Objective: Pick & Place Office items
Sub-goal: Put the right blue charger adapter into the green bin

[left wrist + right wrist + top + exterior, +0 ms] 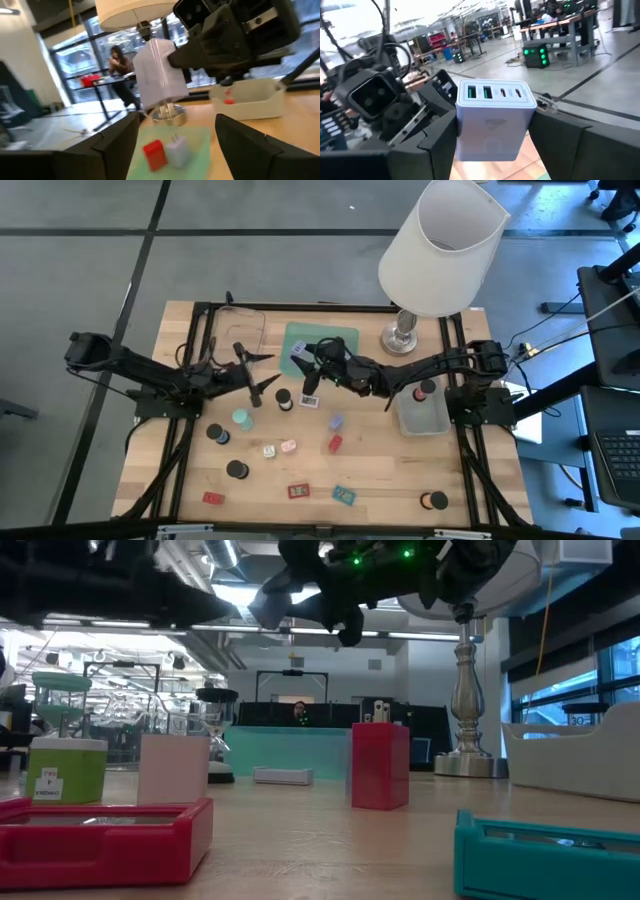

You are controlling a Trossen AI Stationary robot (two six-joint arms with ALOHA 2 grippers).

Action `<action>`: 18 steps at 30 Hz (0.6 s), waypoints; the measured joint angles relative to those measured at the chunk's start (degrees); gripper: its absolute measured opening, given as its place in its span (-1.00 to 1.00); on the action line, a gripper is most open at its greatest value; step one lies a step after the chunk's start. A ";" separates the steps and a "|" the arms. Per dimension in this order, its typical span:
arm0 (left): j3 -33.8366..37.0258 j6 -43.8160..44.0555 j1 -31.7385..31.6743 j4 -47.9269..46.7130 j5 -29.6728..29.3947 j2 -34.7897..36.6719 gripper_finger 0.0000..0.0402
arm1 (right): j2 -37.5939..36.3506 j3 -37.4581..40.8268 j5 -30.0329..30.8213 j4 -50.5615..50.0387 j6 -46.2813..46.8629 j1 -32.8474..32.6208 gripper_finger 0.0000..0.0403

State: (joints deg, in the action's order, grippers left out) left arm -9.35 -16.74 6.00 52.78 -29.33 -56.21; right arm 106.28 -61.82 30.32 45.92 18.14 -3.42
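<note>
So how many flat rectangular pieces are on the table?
4, three along the table edge farthest from the lamp: left red rectangle, middle red rectangle, teal rectangle beside it; and a white one near the middle of the table. More may be hidden.

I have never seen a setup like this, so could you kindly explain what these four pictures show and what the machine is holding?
It is a robot with two dark arms at a wooden table. One picture looks straight down from above, one looks level across the tabletop, and two come from cameras on the arms' wrists.

The right gripper holds a lavender charger block over the green tray; its own camera shows the fingers clamped on both sides. The left gripper faces it with fingers open, holding nothing.

In the green tray lie a red block and a pale plug. Small pieces are scattered on the wood: black round caps, flat red and teal rectangles, a mint-green piece. A white-shaded lamp stands at the back, a grey tray on the right.
</note>
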 joint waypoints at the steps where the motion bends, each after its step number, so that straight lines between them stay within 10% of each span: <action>1: -1.38 -1.39 -0.30 -0.11 -0.87 -1.68 0.34 | 0.00 0.00 0.54 0.28 0.60 0.00 0.10; 18: -17.17 -8.99 -1.97 -0.81 -14.92 -20.52 0.12 | -0.02 0.00 0.78 -0.04 -0.61 -0.19 0.10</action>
State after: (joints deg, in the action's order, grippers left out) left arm -26.52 -25.73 4.04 51.96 -44.25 -76.73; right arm 106.26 -61.82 31.10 45.87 17.53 -3.61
